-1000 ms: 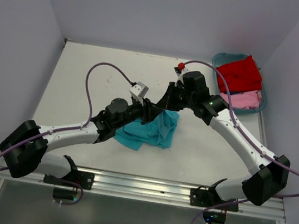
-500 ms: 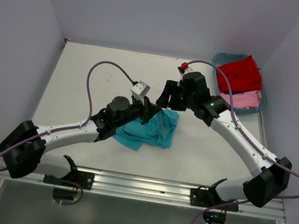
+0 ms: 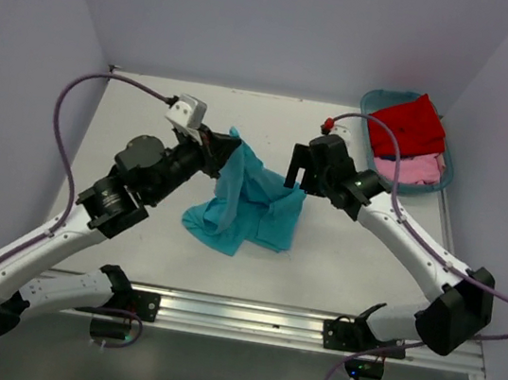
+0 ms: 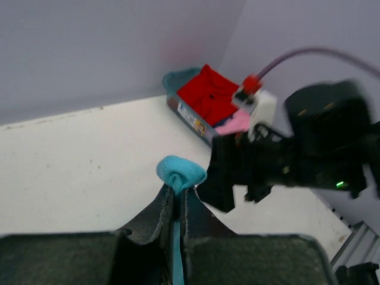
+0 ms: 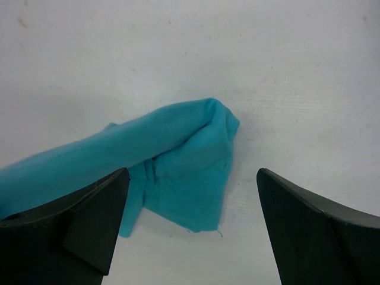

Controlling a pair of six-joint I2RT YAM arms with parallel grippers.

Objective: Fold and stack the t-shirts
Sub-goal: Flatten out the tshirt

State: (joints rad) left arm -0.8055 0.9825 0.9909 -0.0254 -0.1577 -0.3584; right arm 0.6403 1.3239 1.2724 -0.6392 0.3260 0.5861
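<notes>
Top external view: the left pincer [image 3: 223, 152] is up off the counter [image 3: 151, 108], clamped tight on one gathered point of the turquoise t-shirt [image 3: 254, 202]. The cloth hangs from that grip in a slanting drape, and its lower part lies bunched on the counter about midway between the two arms. The left wrist view agrees: the two fingers [image 4: 160, 208] are pressed together with only a thin strip of turquoise between them, and a small rounded tuft of the cloth pokes out past their tips. The right pincer [image 3: 296, 175] sits just beside the upper right edge of the shirt. In the right wrist view its jaws are spread wide with nothing held, and a folded corner of the turquoise cloth lies flat on the white counter below the gap, the rest trailing off to the left of that picture. At the far right corner of the counter stands a teal tub [image 3: 371, 100], well apart from the turquoise shirt. Inside it the red t-shirt [image 3: 407, 123] is heaped at the far end and the pale pink t-shirt [image 3: 414, 168] at the near end.
</notes>
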